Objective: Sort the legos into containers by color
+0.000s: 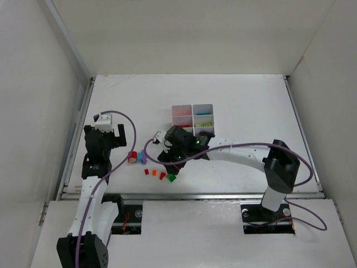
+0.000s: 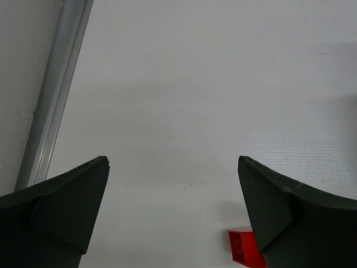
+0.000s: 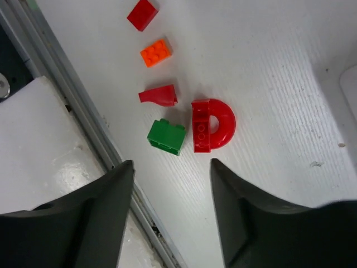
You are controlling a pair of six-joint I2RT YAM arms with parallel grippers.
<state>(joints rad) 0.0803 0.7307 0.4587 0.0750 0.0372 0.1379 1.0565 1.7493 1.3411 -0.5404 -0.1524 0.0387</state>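
Note:
Loose legos lie near the table's front edge: a red brick [image 1: 133,157], a cyan one [image 1: 139,155], purple bits [image 1: 144,160], an orange brick [image 1: 154,172], a red piece [image 1: 162,175] and a green brick [image 1: 172,178]. The right wrist view shows a red brick [image 3: 142,14], an orange brick [image 3: 155,53], a red slope [image 3: 159,96], the green brick [image 3: 166,137] and a red arch [image 3: 212,125]. My right gripper [image 3: 172,163] [image 1: 172,159] is open and empty, just short of the green brick and the arch. My left gripper [image 2: 173,160] [image 1: 111,137] is open and empty, with a red brick [image 2: 242,245] by its right finger. The white six-compartment tray [image 1: 192,106] stands behind the right gripper.
The tray holds reddish pieces at its far left [image 1: 180,117] and yellow-green ones on the right [image 1: 204,119]. A metal rail [image 3: 83,117] runs along the table's front edge close to the green brick. Another rail [image 2: 53,95] borders the left side. White walls enclose the table.

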